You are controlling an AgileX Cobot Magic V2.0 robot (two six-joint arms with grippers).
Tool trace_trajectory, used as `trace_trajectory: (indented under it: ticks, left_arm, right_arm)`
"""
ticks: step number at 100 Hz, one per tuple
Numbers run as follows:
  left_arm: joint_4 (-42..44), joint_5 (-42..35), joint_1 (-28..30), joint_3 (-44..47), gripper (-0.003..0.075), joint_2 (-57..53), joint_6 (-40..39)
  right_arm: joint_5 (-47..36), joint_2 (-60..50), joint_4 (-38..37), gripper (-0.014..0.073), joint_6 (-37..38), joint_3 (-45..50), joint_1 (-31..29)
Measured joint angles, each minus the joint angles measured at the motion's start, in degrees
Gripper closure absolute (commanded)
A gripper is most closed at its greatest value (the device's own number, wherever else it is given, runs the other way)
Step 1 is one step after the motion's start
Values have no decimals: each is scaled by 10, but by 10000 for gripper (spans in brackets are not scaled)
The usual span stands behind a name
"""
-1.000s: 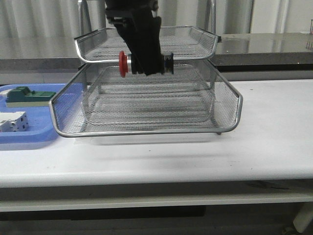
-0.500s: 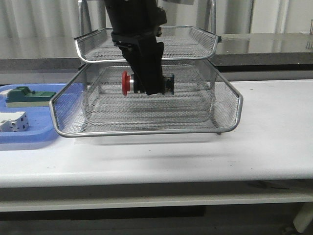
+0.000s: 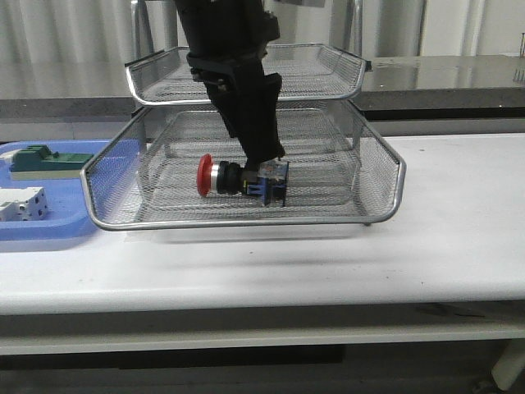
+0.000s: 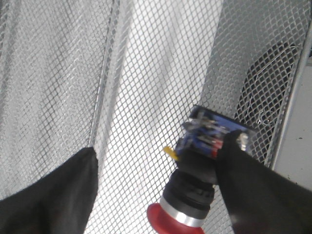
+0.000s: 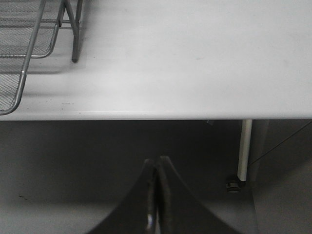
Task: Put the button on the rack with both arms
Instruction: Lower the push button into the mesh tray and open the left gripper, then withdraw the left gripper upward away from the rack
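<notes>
The button, with its red cap, black body and blue contact block, lies on its side on the mesh of the rack's large lower tray, red cap to the left. My left gripper stands over it, open. In the left wrist view the fingers are wide apart, and the button rests on the rack mesh against one finger only. My right gripper is shut and empty, higher than the table top, and does not show in the front view.
A flat blue tray left of the rack holds a green block and a white boxy component. The rack's upper tray overhangs behind my left arm. A rack corner and the white table show in the right wrist view.
My left gripper came down into the rack's lower tray with the button, then opened. The button dropped from the fingers onto the mesh.
</notes>
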Motion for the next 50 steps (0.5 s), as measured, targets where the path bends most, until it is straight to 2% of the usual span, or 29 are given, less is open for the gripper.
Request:
trace_trajectory:
  ticks: [24, 50]
  left_arm:
    - [0, 0, 0, 0, 216, -12, -20]
    - [0, 0, 0, 0, 230, -95, -48]
  right_arm:
    - [0, 0, 0, 660, 0, 0, 0]
    - [0, 0, 0, 660, -1, 0, 0]
